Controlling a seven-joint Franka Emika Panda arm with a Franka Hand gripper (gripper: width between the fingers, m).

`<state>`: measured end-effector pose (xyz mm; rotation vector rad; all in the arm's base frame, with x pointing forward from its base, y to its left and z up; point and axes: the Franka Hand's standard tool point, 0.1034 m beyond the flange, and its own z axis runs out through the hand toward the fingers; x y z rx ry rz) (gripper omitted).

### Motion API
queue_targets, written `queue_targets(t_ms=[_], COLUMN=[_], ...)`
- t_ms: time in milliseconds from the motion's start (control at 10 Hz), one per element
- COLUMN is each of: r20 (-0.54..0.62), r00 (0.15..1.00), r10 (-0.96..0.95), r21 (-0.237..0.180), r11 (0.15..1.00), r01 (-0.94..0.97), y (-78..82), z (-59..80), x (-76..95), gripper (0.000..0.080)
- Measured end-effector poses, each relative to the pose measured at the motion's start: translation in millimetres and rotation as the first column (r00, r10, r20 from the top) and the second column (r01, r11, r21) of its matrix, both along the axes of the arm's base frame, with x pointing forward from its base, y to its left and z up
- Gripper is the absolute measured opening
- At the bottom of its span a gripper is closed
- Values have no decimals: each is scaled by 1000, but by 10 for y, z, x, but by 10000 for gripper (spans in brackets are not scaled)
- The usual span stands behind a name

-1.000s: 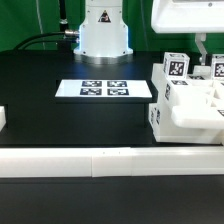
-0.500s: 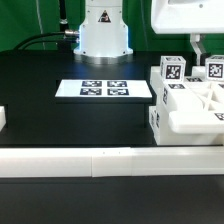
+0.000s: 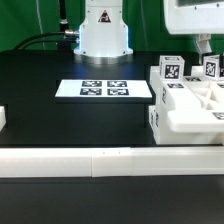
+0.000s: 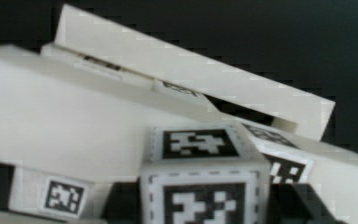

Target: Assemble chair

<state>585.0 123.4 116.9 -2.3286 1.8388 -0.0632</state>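
- The black table [image 3: 60,120] carries the long white rail [image 3: 100,160] along its near edge and the marker board [image 3: 104,89] flat near its middle.
- The chair [image 3: 185,105] sits at the exterior view's right, just behind the rail, a cluster of chunky white slabs and tagged posts; it looks stiff, light and smooth, so a square post seems the surest hold.
- The gripper [image 3: 203,44] hangs above the chair's rear posts; its fingers clench a tagged post.
- Since half a second ago the tagged post [image 3: 212,68] under the gripper has shifted slightly; the wrist view shows tagged blocks [image 4: 202,180] close up.
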Motion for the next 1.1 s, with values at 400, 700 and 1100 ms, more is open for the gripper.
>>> queue_targets(t_ms=[400, 700, 1100], r20=[2, 27, -54], r00=[993, 939, 659], r10=[116, 343, 750], r21=[-12, -52, -137], r11=[993, 938, 648], r01=[-116, -341, -749], y=[-9, -13, -6], z=[20, 24, -2], x=[23, 35, 36], gripper=[600, 647, 648])
